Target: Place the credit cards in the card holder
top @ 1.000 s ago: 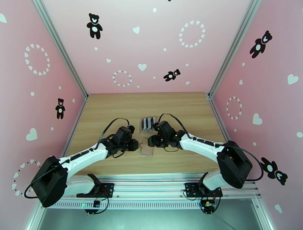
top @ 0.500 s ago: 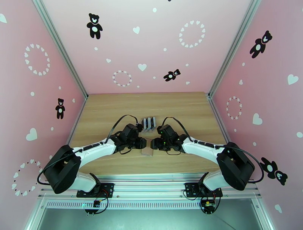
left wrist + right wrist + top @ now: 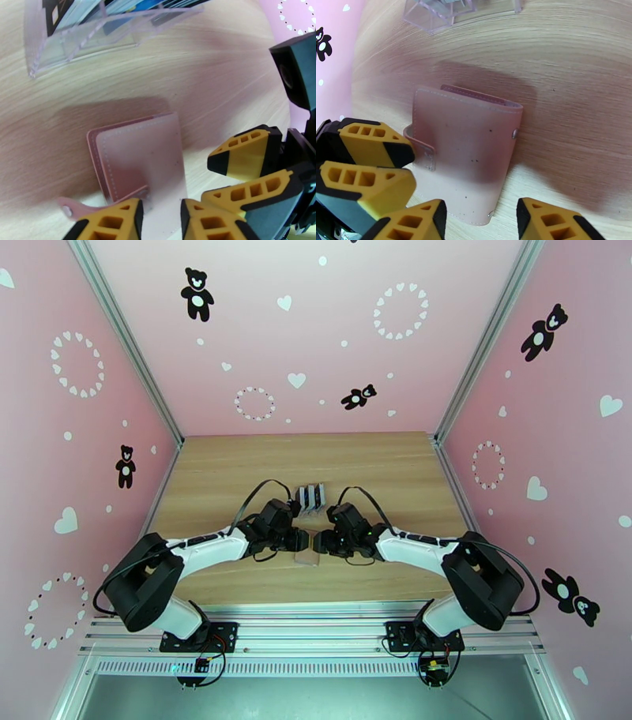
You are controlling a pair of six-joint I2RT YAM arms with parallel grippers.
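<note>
The card holder (image 3: 306,558) is a tan-pink wallet lying closed and flat on the wooden table, also seen as the card holder (image 3: 138,154) and the card holder (image 3: 466,150). Its snap tab (image 3: 73,207) sticks out loose at one edge. My left gripper (image 3: 303,540) and right gripper (image 3: 320,542) face each other just above its far edge. The left gripper (image 3: 160,221) stands slightly open over the wallet's edge, with nothing between its fingers. The right gripper (image 3: 482,225) is wider open and also holds nothing. The credit cards (image 3: 132,6) stand in a slotted stand behind the wallet.
The slotted stand (image 3: 310,497) sits just beyond the grippers, its clear base (image 3: 98,31) close to the wallet and also visible as the stand (image 3: 438,14). Pink walls enclose the table on three sides. Bare wood lies to the left, right and back.
My left arm has swung in to the right, so its gripper now sits next to the right gripper over the wallet. The right gripper has shifted slightly. The wallet has not moved.
</note>
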